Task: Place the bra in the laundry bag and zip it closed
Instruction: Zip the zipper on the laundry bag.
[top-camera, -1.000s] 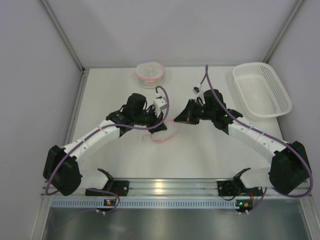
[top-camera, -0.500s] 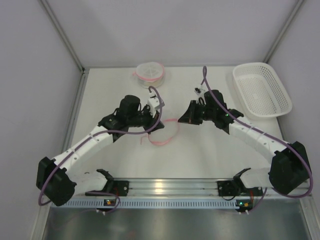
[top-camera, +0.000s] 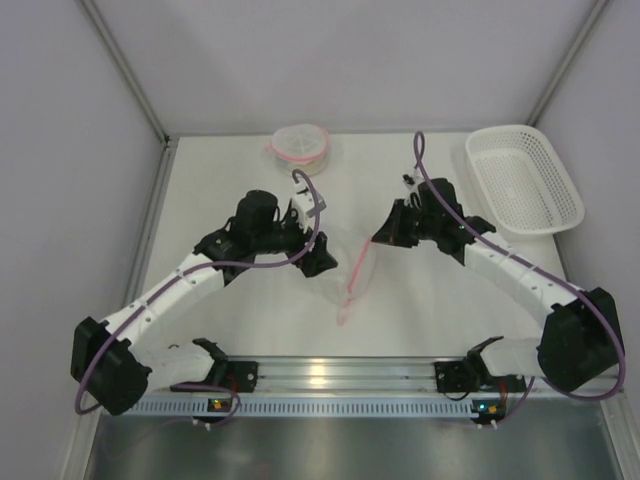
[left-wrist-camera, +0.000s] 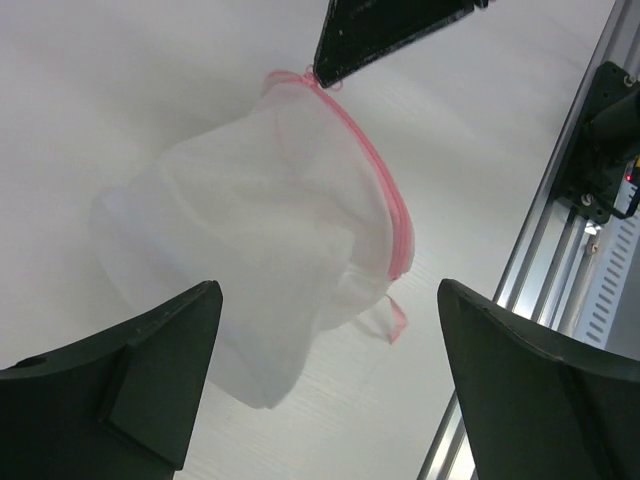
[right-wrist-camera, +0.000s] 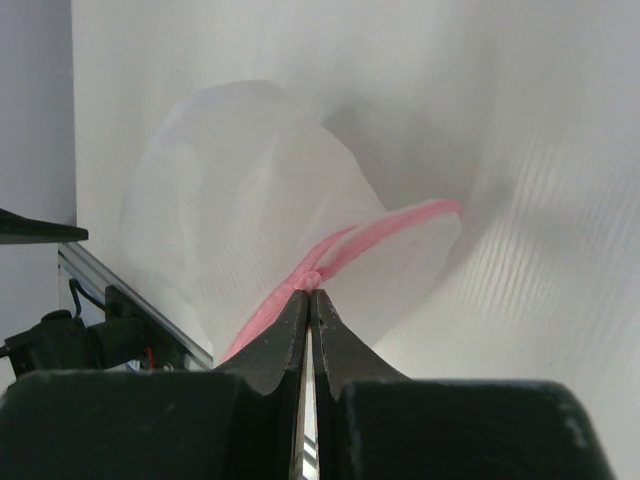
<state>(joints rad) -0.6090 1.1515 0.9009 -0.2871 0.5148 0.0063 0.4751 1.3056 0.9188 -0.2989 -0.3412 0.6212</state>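
One of the two holds on the white mesh laundry bag with a pink zip edge (left-wrist-camera: 250, 230) has gone. A second ago the bag was stretched low between both arms. Now the left gripper (top-camera: 318, 262) stands just beside it with its jaws spread wide and holds nothing, while the right gripper (right-wrist-camera: 312, 295) is pinched tight on the pink zip band (right-wrist-camera: 350, 240), so the bag hangs from that arm alone over the smooth white tabletop (top-camera: 250, 330). That release probably means the zip pull is done, as the band looks like one closed line, though whether the bra is inside cannot be told through the mesh. A round white pouch with pink trim (top-camera: 300, 147) sits at the back, well apart, and a white plastic lattice basket (top-camera: 525, 180) is at the right rear. An aluminium rail (top-camera: 340, 376) runs along the near edge, and pale grey walls (top-camera: 350, 60) close in the space
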